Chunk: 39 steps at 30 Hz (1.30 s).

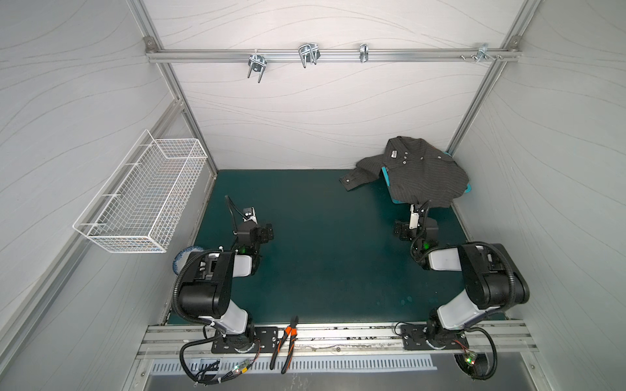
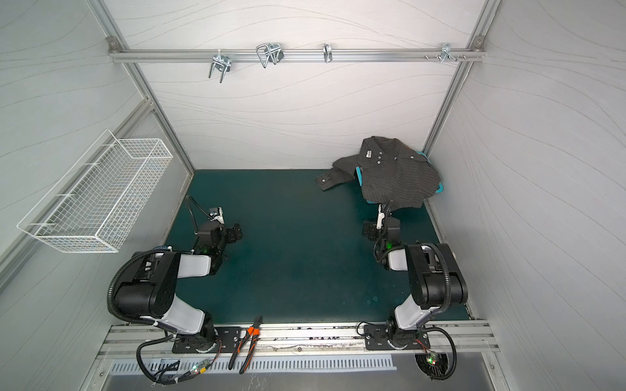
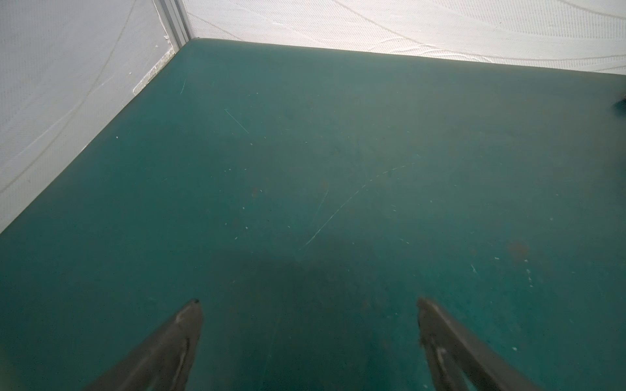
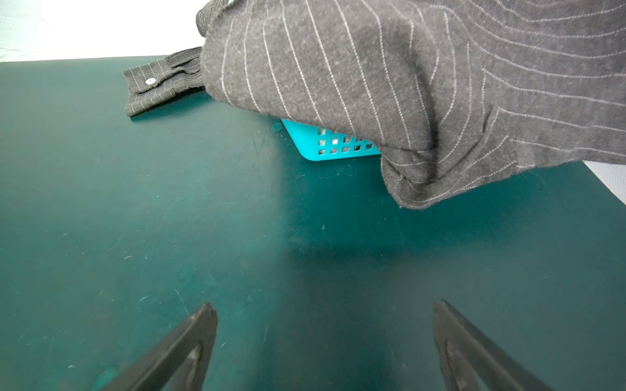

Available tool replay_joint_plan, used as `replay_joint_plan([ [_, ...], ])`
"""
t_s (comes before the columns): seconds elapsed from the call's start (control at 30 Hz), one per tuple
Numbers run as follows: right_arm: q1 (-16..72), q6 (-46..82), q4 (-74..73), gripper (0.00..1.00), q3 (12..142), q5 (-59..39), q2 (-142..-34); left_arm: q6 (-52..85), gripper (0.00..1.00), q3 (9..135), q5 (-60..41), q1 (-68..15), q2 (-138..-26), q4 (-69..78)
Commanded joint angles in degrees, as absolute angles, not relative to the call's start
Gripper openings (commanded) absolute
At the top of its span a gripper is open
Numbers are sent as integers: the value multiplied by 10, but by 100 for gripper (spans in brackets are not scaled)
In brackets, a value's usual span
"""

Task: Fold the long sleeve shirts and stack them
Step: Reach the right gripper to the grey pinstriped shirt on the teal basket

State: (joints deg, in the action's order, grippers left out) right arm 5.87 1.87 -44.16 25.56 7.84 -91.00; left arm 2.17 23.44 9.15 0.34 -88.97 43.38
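The dark charcoal-grey pinstriped button-up shirt (image 1: 426,176) lay draped over a turquoise perforated plastic basket (image 4: 325,145) at two o'clock on the dark green tabletop (image 1: 321,254), while the left claw (image 3: 308,300) and right claw (image 4: 324,303) both gaped wide, holding nothing.

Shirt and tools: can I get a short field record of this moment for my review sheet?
shirt: dark pinstriped, unfolded, draped over teal basket in the far right corner
sleeve cuff: lying on green mat, left of teal basket
left tool: open, empty, above green mat
right tool: open, empty, just short of shirt hem
task stage: folding not begun
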Motion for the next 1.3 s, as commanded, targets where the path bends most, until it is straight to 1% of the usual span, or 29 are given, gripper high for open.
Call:
replay_joint_plan([
  [0.0,59,10,-454,99,253,72,-899,23,99,253,86,6,-882,446],
  [0.17,58,9,-460,99,251,73,-897,22,99,252,85,6,-881,446],
  [0.2,61,12,-435,99,264,92,-883,18,99,261,88,5,-872,436],
  [0.23,67,18,-340,99,303,130,-854,19,99,291,98,2,-854,360],
  [0.27,69,44,-213,99,369,188,-817,21,99,345,115,-1,-828,241],
  [0.3,68,111,-47,99,457,239,-794,42,99,406,154,-6,-815,145],
  [0.33,63,171,93,99,543,262,-786,83,99,459,195,-9,-807,79],
  [0.37,58,248,228,99,631,273,-794,157,99,521,220,-8,-799,-5],
  [0.4,56,296,307,99,695,277,-809,232,93,593,217,-6,-795,-117],
  [0.43,59,281,296,99,696,283,-823,287,88,654,196,-6,-798,-218],
  [0.47,45,282,281,97,702,253,-847,336,83,693,156,-15,-803,-268],
  [0.5,20,287,301,89,734,185,-873,360,80,705,107,-32,-806,-272],
  [0.53,5,303,334,85,772,149,-906,369,80,709,88,-53,-808,-268],
  [0.57,1,309,371,83,819,137,-940,368,81,717,80,-82,-812,-273],
  [0.67,22,266,441,81,948,139,-1023,318,83,739,66,-157,-820,-300],
  [0.77,45,224,482,82,1048,173,-1081,288,84,723,34,-193,-808,-308],
  [0.83,39,226,514,83,1108,187,-1114,288,85,698,6,-197,-790,-305],
  [1.0,9,238,537,81,1205,141,-1190,273,87,649,-38,-204,-766,-291],
  [1.13,10,224,564,69,1258,123,-1252,259,84,645,-40,-204,-775,-301],
  [1.27,15,223,566,67,1248,118,-1273,263,81,645,-40,-204,-787,-298],
])
